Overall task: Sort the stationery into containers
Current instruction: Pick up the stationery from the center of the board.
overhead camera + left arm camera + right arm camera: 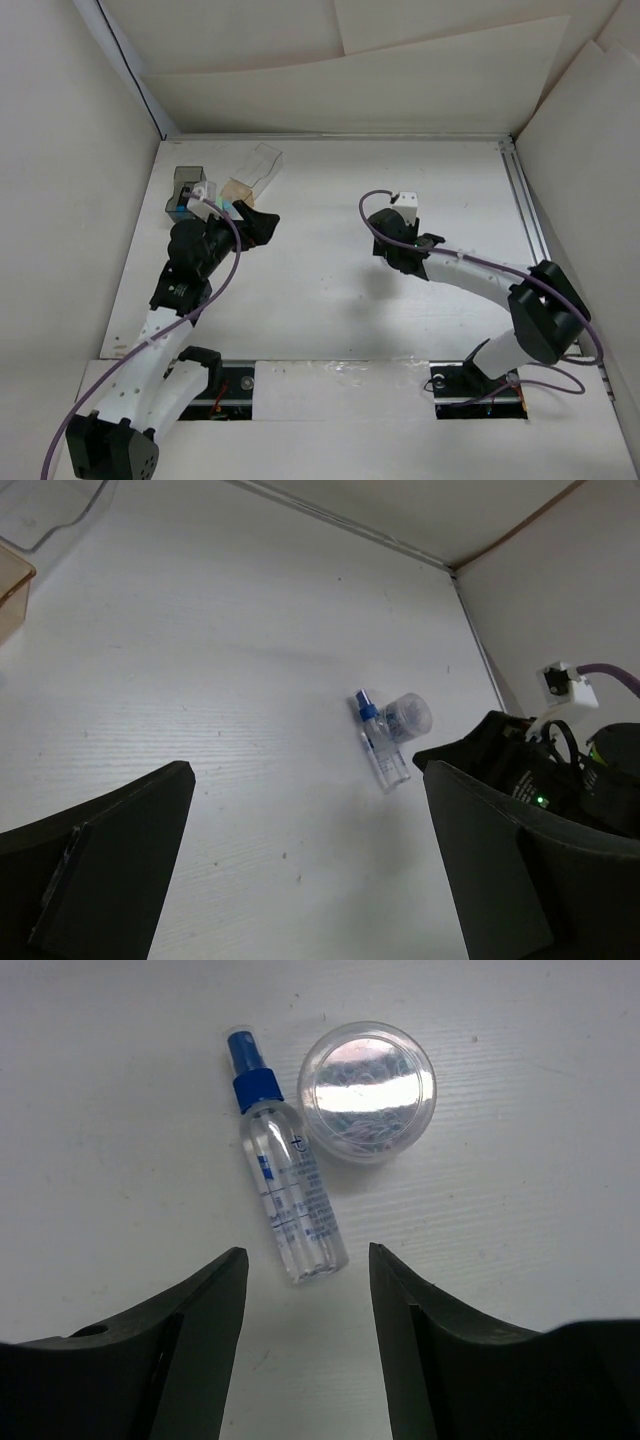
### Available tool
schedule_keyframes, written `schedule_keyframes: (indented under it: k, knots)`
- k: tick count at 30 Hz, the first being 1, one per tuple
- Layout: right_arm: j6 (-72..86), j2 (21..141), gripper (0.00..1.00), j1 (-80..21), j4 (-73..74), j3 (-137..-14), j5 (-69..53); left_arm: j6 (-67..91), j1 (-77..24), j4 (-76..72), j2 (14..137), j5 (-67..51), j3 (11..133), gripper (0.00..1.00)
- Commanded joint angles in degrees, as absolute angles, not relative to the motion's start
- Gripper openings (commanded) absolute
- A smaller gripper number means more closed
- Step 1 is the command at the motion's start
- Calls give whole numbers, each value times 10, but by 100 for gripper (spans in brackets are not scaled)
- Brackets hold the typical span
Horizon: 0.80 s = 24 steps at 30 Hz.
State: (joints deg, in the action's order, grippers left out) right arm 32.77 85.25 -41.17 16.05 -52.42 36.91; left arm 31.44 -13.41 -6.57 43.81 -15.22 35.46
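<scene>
Step in hand, my read: bottle pickup w/ right arm. Right gripper point(305, 1256) spread, empty, poised over bottle point(290, 1195). Bottle lies flat on table point(330, 300), base end btwn jaws in wrist view, blue cap pointing away. Round clear tub point(367, 1090) just beside bottle's cap end.

Left gripper point(305, 780) also spread, empty, well apart from bottle. Grey bin point(185, 187), amber bin point(238, 190), clear bin point(263, 160) farther from bottle, beyond left gripper.

Next calls for: drop straight, pinch bottle body w/o nudging tub.

white table point(330, 290) w/ plain white walls point(60, 150) around.
</scene>
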Motion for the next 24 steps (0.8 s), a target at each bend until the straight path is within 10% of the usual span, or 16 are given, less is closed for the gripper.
schedule_keyframes:
  k: [1,15,24]
  knots:
    - [326,874,58,-378,141,-531,316,345,-134,-140,438,-167,350,100]
    - [315,961,54,-332,44,-506,208,366,-134,-195,489,-208,336,100]
    - [298,930,24,-348,26,-499,220,376,-134,-238,565,-287,336,100]
